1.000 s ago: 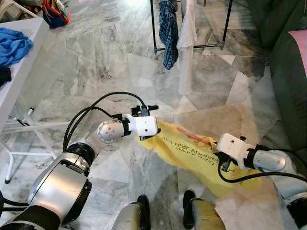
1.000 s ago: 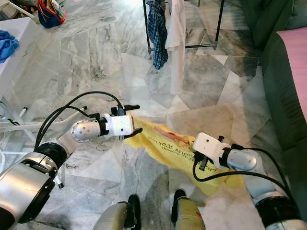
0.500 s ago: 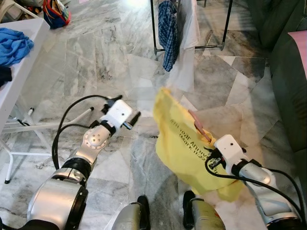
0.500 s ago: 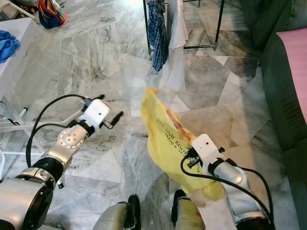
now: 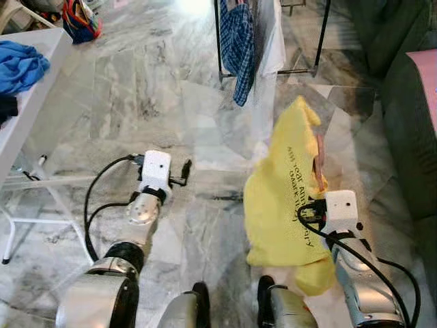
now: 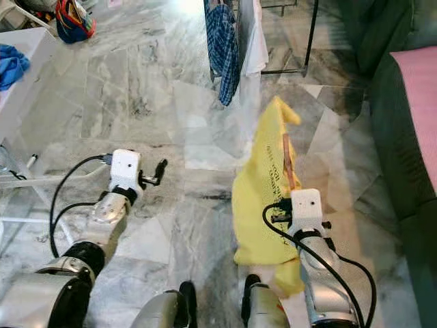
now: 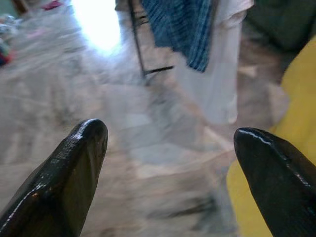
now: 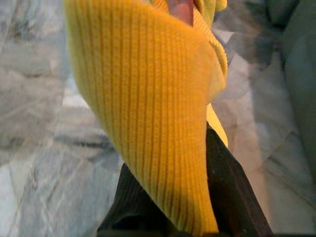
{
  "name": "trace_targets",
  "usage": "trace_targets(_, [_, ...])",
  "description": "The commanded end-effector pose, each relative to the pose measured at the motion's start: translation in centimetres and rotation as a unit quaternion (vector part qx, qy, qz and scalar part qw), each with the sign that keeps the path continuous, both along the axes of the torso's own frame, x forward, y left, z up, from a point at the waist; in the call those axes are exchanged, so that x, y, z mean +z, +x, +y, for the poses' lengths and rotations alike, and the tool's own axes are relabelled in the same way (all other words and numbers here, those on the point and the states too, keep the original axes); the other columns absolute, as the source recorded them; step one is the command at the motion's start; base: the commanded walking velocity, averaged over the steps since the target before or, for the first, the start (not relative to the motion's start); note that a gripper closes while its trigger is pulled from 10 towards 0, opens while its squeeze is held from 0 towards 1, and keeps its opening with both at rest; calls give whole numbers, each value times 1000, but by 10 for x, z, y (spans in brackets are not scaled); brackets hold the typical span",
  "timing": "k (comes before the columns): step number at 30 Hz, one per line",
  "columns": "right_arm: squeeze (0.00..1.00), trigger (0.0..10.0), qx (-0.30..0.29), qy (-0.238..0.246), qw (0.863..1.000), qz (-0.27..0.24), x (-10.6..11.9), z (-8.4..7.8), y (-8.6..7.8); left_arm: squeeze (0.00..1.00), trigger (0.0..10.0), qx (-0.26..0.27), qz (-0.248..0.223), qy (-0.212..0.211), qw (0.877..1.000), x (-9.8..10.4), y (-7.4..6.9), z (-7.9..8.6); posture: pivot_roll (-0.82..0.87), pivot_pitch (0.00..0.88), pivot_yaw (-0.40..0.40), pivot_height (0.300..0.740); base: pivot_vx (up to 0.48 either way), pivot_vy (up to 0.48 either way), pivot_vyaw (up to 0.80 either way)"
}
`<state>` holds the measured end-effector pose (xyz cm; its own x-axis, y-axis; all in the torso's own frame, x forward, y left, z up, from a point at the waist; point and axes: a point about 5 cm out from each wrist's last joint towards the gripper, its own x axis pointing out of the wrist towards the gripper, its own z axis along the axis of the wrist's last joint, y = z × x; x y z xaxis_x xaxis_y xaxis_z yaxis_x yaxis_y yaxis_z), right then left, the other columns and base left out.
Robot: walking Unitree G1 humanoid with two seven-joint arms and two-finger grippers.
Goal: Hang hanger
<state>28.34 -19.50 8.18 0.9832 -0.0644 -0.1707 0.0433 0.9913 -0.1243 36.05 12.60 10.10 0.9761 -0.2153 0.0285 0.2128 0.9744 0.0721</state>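
A yellow T-shirt [image 5: 283, 198] with black print hangs upright in the air, and a pinkish hanger [image 5: 318, 160] pokes out along its right edge. My right gripper [image 5: 308, 213] is shut on the shirt from the right; in the right wrist view the yellow fabric [image 8: 148, 108] drapes over its black fingers [image 8: 232, 197]. My left gripper [image 5: 183, 174] is open and holds nothing, a good way left of the shirt; in the left wrist view its fingers [image 7: 74, 163] stand wide apart. Ahead is the black clothes rack [image 5: 220, 41], with a blue plaid shirt [image 5: 239, 41] and a white garment [image 5: 270, 41] on it.
A white table [image 5: 31, 102] with a blue cloth [image 5: 20, 65] stands at the left. A dark green sofa [image 5: 410, 102] with a pink cushion [image 5: 427, 75] lines the right side. A colourful bag [image 5: 80, 17] lies far left. Marble floor lies between me and the rack.
My left gripper has let go of the shirt's edge and drawn back to the left. My right gripper has swung the yellow shirt up from low and spread out to hanging upright.
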Motion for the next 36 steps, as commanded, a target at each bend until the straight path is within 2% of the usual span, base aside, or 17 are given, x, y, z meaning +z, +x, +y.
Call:
trace_targets(1, [0,0,-9,5,1000,-10,4,-1,-3,0,10000,12,13,-10,1000,-8,-4,6,-168,166,63,740,0,0,0])
trace_targets(7, [0,0,-25,18,1000,0,-1,-9,-7,0,10000,37,16,-23,999,-8,-4,4,-156,140,20,740,0,0,0])
trace_targets(12, [0,0,-46,18,999,15,-4,-16,-5,0,10000,56,30,-16,998,-11,-3,9,-138,90,-37,740,0,0,0])
trace_targets(16, [0,0,-32,8,999,20,-6,-9,-3,0,10000,33,31,-7,999,-11,-4,10,-113,28,-74,740,0,0,0])
trace_targets(17, [0,0,-29,20,999,24,-8,-5,-1,0,10000,24,30,14,999,-11,-4,12,-85,0,-91,740,0,0,0])
trace_targets(19, [0,0,-22,15,999,31,-13,-1,2,0,10000,19,32,35,999,-14,-6,16,-73,0,-91,740,0,0,0])
trace_targets(21, [0,0,-22,14,999,36,-15,0,3,0,10000,25,38,35,998,-18,-8,19,-60,0,-83,740,0,0,0])
trace_targets(27, [0,0,-38,37,998,37,-23,-1,2,0,10000,45,67,52,995,-44,-28,34,-52,0,-48,740,0,0,0])
trace_targets(36, [0,0,-23,49,998,27,-35,15,-11,0,10000,109,83,29,990,-59,-44,60,-74,0,-12,740,0,0,0])
